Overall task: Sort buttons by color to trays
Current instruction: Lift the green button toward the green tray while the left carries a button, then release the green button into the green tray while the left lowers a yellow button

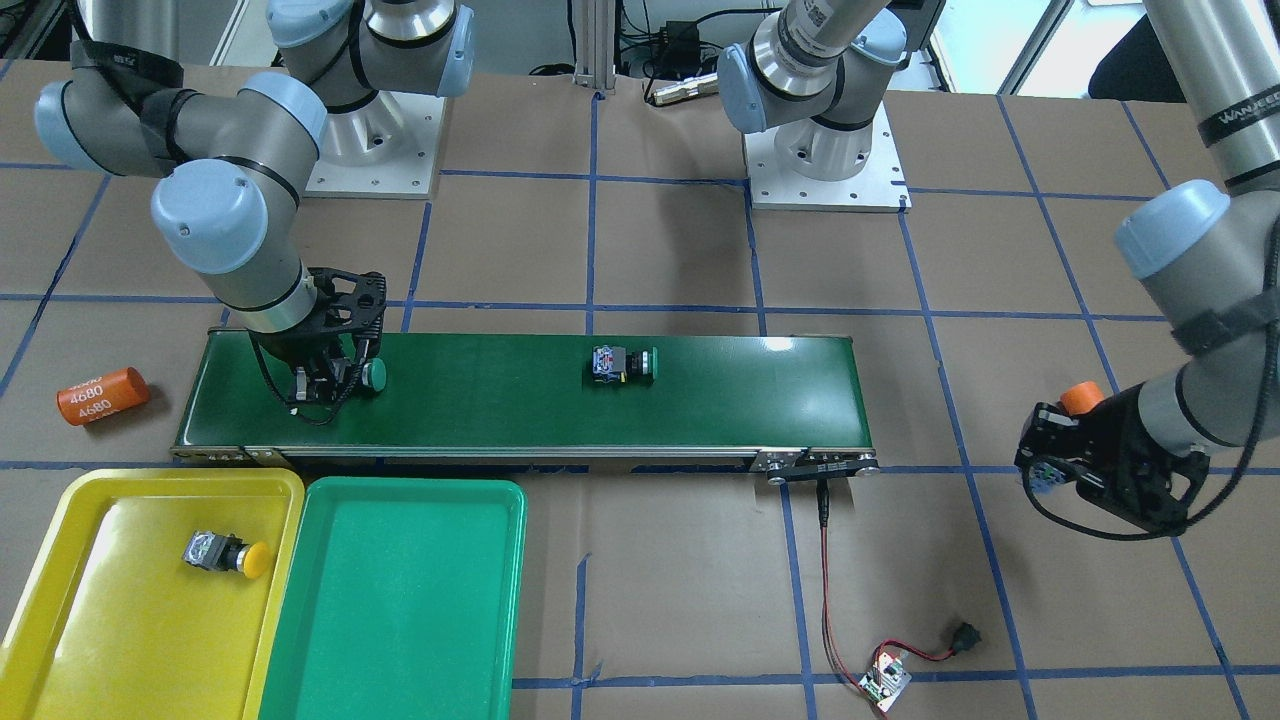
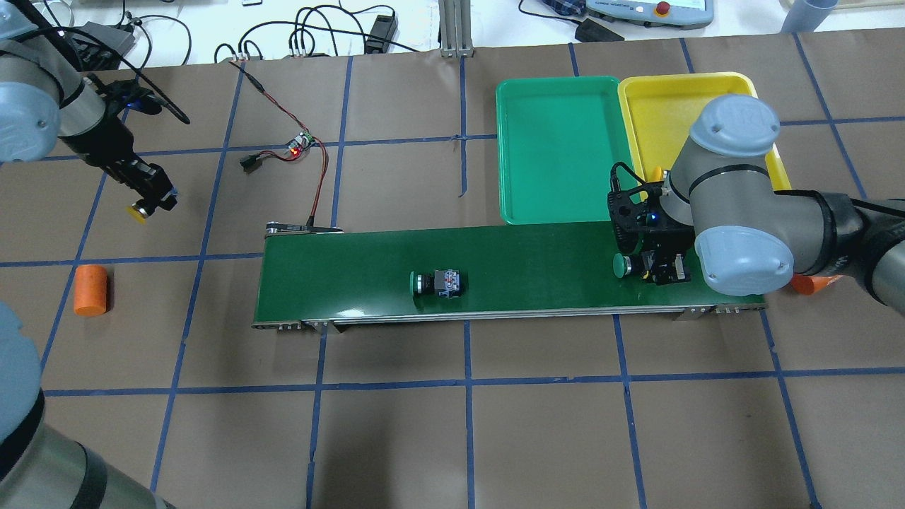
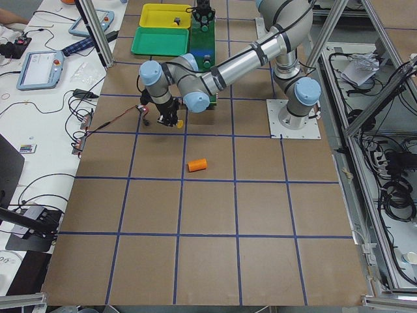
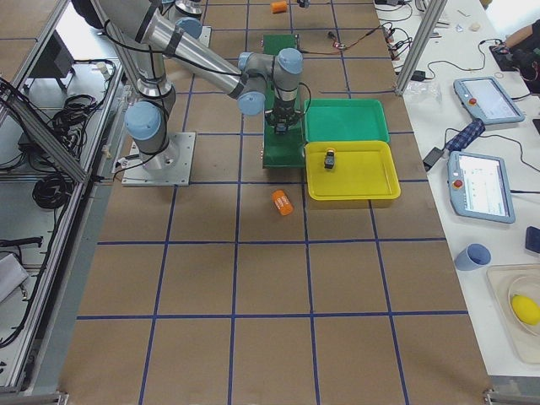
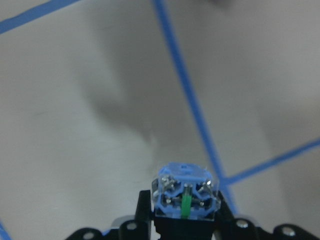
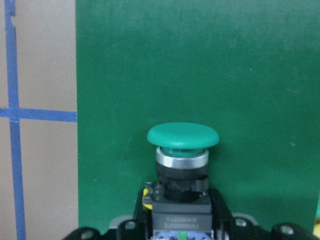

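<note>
One button was held and another was being gripped. Between the closing jaws of the right gripper (image 2: pixel 659 268) a green button (image 6: pixel 183 136) was being gripped by its black body, low down at the belt (image 2: pixel 537 283); whether it was lifted clear could not be told. The pick was judged to be in hand. A lift and a carry to the green tray (image 2: pixel 558 155), just beyond the jaws, were judged to be called for next.

Its long axis was laid along the belt. Its cap was pointed out ahead of the jaws, toward a second green button (image 2: pixel 438 283) farther along, whose cap was turned the same way.

Well apart, a yellow button (image 2: pixel 134 211) was gripped tight in the left gripper (image 2: pixel 147 203) above the table (image 2: pixel 212 318). Its cap was pointed to the back and its terminal end was turned to the front. The other yellow button (image 1: pixel 225 553) was already laid in the yellow tray (image 1: pixel 130 620).
</note>
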Tool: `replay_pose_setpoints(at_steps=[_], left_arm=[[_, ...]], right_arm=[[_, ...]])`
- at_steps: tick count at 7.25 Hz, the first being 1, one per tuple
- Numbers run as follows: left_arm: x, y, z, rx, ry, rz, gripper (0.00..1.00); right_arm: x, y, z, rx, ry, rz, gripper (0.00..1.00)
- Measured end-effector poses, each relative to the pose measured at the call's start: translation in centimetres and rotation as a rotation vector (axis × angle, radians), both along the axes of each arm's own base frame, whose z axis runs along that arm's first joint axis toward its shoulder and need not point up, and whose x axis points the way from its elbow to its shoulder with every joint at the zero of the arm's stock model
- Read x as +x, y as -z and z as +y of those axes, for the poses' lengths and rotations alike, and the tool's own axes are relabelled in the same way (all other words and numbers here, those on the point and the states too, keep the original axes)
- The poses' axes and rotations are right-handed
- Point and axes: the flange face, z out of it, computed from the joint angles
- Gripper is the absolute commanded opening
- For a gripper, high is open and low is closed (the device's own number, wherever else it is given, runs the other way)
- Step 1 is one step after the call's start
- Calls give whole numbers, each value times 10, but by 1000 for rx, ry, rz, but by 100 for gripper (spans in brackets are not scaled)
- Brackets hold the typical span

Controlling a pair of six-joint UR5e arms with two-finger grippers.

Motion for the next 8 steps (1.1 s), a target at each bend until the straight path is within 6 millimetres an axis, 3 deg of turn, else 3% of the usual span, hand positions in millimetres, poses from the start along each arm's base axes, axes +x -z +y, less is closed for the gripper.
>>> replay_pose_setpoints(at_steps=[2, 3, 4, 5, 6, 7, 8], left_arm=[[-116, -10, 9, 24, 161, -2, 0], [-161, -11, 18, 27, 229, -3, 0], [-203, -11, 33, 33, 300, -2, 0], [-243, -10, 56, 33, 394, 1, 0], [-274, -5, 79, 13, 523, 10, 0], [-292, 3, 98, -26, 670, 22, 0], [-298, 15, 113, -66, 793, 31, 0]], right_arm=[[-1, -23, -26, -61, 22, -3, 0], [-4, -32, -57, -93, 36, -5, 0], [-4, -32, -98, -113, 37, -9, 35], [6, -21, -137, -122, 22, -16, 53], [26, -6, -161, -119, -4, -19, 61], [41, 5, -170, -108, -26, -14, 100], [49, 10, -173, -100, -36, -13, 100]])
